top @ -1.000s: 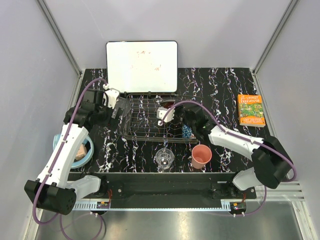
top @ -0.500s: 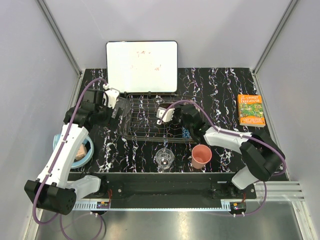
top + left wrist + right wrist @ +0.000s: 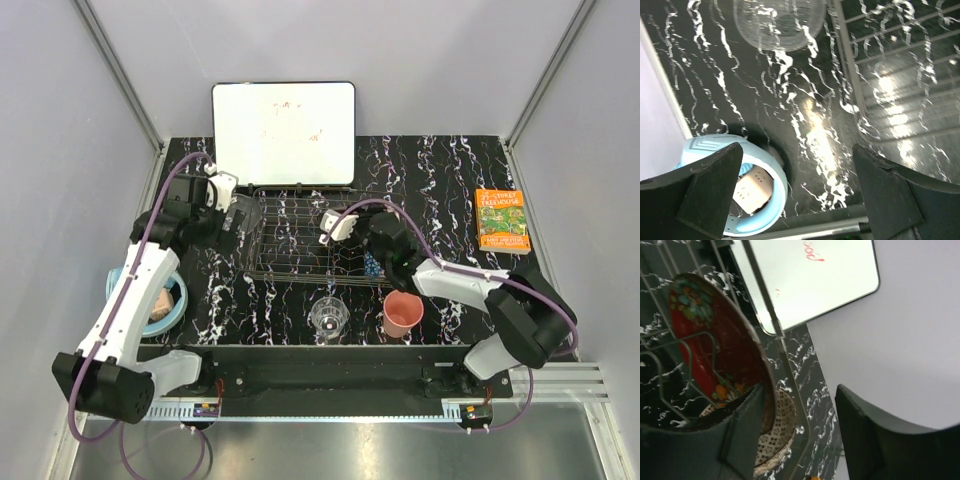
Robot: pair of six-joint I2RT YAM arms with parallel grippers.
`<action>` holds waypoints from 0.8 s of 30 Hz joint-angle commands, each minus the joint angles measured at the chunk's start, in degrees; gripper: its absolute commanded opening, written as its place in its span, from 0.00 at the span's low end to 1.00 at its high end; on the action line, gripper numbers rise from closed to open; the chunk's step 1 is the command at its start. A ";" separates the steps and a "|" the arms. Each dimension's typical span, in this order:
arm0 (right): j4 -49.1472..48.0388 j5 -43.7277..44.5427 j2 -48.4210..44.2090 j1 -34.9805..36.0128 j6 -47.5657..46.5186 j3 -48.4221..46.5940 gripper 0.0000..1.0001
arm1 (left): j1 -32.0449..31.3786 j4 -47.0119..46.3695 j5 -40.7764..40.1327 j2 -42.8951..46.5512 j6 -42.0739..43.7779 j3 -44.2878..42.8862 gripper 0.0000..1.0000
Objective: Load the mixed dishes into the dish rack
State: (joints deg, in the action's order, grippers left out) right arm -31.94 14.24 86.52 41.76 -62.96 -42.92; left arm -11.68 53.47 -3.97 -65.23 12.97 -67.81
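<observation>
Closest to arm bases, on black marbled table (image 3: 450, 170): clear glass tumbler (image 3: 328, 318) and pink plastic cup (image 3: 403, 312). Both upright, mouths up, apart from each other, not in dish rack (image 3: 290, 250) but near its front side.

At near left, half under left arm: light blue open container. Shows in left wrist view as light blue rim around beige block at bottom left corner.

Further in, at right front corner of rack: blue mosaic bowl (image 3: 373, 263). Shows only as small blue patch beside right arm; inside rack or just outside, cannot tell.

Over right part of rack: right gripper (image 3: 800, 390). Claw partly spread, fingers apart w/ clear gap, nothing clamped betw. them. Just beside one finger: red patterned bowl (image 3: 715, 350). Stands on edge betw. rack wires, inside facing wrist camera. Rim touching finger or only close, cannot tell. Behind its lower rim: beige netted-pattern bowl (image 3: 777, 435), partly hidden.

At left side of rack: left gripper (image 3: 797, 155). Claw wide, holds nothing, hangs above bare table beside rack's left edge. Beyond it, at top of left wrist view: clear glass plate (image 3: 777, 22). Lies flat on table, outside rack, near its left edge.

At far right, well apart from rack: orange book (image 3: 502, 220), flat. Farthest back, just behind rack at back wall: whiteboard (image 3: 284, 133).
</observation>
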 commanded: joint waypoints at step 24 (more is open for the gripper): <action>21.83 15.20 -25.43 -0.36 40.28 -10.97 1.00 | 17.56 -8.74 18.26 -52.44 -4.27 -34.83 0.88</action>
State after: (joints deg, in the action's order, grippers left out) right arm -14.31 27.83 63.99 41.56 -28.64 -53.82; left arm 3.62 44.69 2.22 -114.54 10.39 -97.25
